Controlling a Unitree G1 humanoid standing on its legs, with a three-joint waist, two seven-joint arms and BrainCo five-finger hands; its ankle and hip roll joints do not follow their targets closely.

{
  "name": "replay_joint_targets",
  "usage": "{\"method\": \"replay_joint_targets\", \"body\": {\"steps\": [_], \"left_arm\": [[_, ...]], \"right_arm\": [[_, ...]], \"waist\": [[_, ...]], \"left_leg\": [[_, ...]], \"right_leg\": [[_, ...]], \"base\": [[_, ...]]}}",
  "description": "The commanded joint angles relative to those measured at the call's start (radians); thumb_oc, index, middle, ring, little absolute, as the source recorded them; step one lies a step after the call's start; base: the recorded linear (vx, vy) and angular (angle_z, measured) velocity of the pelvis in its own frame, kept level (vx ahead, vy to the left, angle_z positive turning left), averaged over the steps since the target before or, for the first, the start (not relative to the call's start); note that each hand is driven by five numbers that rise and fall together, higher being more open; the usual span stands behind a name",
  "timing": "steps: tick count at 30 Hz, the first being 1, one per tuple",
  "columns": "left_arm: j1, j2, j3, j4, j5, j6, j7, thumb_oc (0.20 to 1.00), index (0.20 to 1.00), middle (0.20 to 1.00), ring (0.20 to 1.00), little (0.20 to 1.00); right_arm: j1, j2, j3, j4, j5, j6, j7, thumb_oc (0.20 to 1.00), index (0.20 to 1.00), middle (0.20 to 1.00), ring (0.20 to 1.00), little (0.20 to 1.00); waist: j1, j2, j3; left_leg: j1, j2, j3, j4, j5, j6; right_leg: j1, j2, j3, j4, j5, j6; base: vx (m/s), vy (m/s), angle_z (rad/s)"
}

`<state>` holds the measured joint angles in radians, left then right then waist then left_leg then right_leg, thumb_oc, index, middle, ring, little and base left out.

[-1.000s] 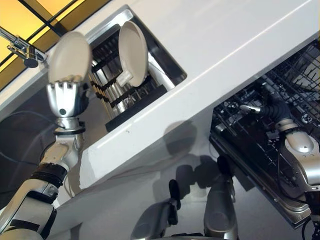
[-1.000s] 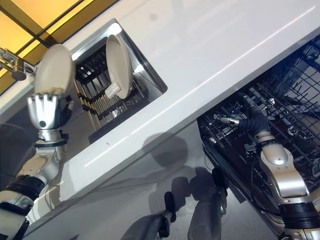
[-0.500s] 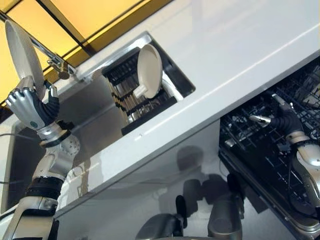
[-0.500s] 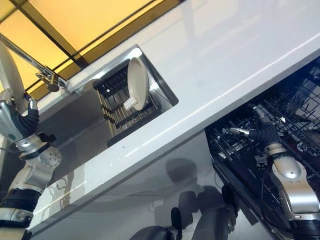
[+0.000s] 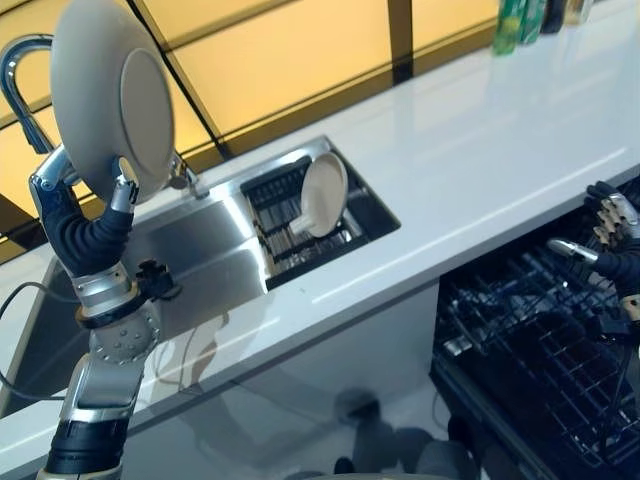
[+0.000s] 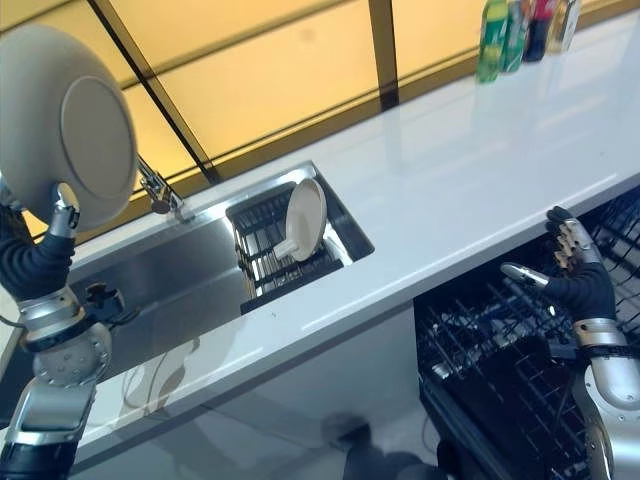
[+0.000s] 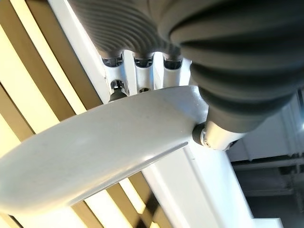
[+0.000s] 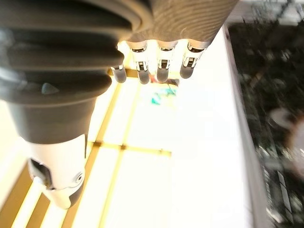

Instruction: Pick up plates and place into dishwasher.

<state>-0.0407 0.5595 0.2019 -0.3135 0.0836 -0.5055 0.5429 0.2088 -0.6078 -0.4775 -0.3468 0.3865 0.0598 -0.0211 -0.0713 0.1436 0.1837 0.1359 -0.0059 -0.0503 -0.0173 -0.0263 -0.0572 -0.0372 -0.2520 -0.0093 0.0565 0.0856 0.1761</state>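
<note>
My left hand [image 5: 88, 215] is raised high above the sink, its fingers and thumb pinching the lower rim of a beige plate [image 5: 112, 95] that stands almost upright; the same plate [image 7: 95, 147] shows edge-on in the left wrist view. A second beige plate [image 5: 325, 194] stands on edge in the dark rack [image 5: 285, 225] inside the sink. My right hand [image 6: 573, 275] hovers open and empty over the dishwasher's black wire rack [image 5: 540, 350], fingers spread, at the counter's front edge.
A steel sink [image 5: 200, 255] is set into the white counter [image 5: 480, 170], with a curved tap [image 5: 20, 70] behind my left hand. Bottles [image 6: 515, 30] stand at the far right back of the counter. The open dishwasher lies below the counter's right end.
The camera has swung, so the whole scene has shifted. My left hand has lifted the plate higher and turned its underside toward me. My right hand has risen out of the dishwasher rack.
</note>
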Motion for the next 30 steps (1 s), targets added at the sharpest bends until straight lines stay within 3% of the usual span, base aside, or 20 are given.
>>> {"method": "replay_joint_targets", "body": {"steps": [1, 5, 9, 16, 23, 30], "left_arm": [[0.012, 0.063, 0.066, -0.048, -0.153, 0.008, -0.166, 0.200, 0.200, 0.200, 0.200, 0.200], [0.001, 0.077, 0.052, -0.089, -0.327, 0.051, -0.353, 0.200, 0.200, 0.200, 0.200, 0.200], [-0.043, 0.089, -0.024, -0.127, -0.542, 0.094, -0.629, 0.200, 0.200, 0.200, 0.200, 0.200], [-0.217, 0.114, -0.254, -0.118, -0.831, 0.217, -1.023, 0.200, 0.200, 0.200, 0.200, 0.200], [-0.366, 0.142, -0.401, -0.098, -1.036, 0.361, -1.246, 0.200, 0.200, 0.200, 0.200, 0.200], [-0.439, 0.178, -0.484, -0.094, -1.036, 0.403, -1.277, 0.200, 0.200, 0.200, 0.200, 0.200]], "right_arm": [[0.014, 0.014, -0.056, -0.089, 0.056, -0.016, -0.049, 1.000, 1.000, 1.000, 1.000, 1.000], [-0.007, 0.020, -0.063, -0.113, 0.085, -0.045, -0.051, 1.000, 1.000, 1.000, 1.000, 1.000], [-0.089, -0.012, -0.023, -0.133, 0.117, -0.073, 0.005, 1.000, 1.000, 1.000, 1.000, 1.000], [-0.324, -0.062, 0.216, -0.086, 0.177, -0.086, 0.068, 1.000, 1.000, 1.000, 1.000, 1.000], [-0.479, -0.034, 0.460, -0.052, 0.457, -0.003, 0.229, 1.000, 1.000, 1.000, 1.000, 1.000], [-0.547, -0.004, 0.628, -0.055, 0.609, 0.103, 0.353, 1.000, 1.000, 1.000, 1.000, 1.000]], "waist": [[0.015, -0.067, -0.086], [0.018, -0.077, -0.134], [0.028, -0.084, -0.164], [0.051, -0.100, -0.189], [0.076, -0.123, -0.216], [0.092, -0.135, -0.236]], "left_leg": [[-0.017, -0.026, -0.013, -0.008, 0.056, 0.020], [0.012, -0.010, -0.020, -0.038, 0.053, 0.018], [0.019, 0.000, -0.024, -0.045, 0.040, 0.013], [0.014, 0.011, -0.019, -0.051, 0.028, 0.007], [0.007, 0.017, -0.007, -0.057, 0.025, 0.007], [0.003, 0.019, 0.004, -0.065, 0.024, 0.011]], "right_leg": [[0.109, 0.045, -0.053, 0.006, -0.062, -0.077], [0.142, 0.079, -0.039, -0.028, -0.072, -0.086], [0.158, 0.107, -0.026, -0.054, -0.077, -0.088], [0.166, 0.138, -0.018, -0.092, -0.067, -0.077], [0.174, 0.154, -0.034, -0.121, -0.057, -0.075], [0.175, 0.158, -0.047, -0.134, -0.053, -0.075]], "base": [[-0.07, -0.234, 0.01], [-0.08, -0.222, 0.00], [-0.10, -0.173, -0.02], [-0.11, -0.124, -0.05], [-0.08, -0.100, -0.02], [-0.05, -0.056, 0.01]]}}
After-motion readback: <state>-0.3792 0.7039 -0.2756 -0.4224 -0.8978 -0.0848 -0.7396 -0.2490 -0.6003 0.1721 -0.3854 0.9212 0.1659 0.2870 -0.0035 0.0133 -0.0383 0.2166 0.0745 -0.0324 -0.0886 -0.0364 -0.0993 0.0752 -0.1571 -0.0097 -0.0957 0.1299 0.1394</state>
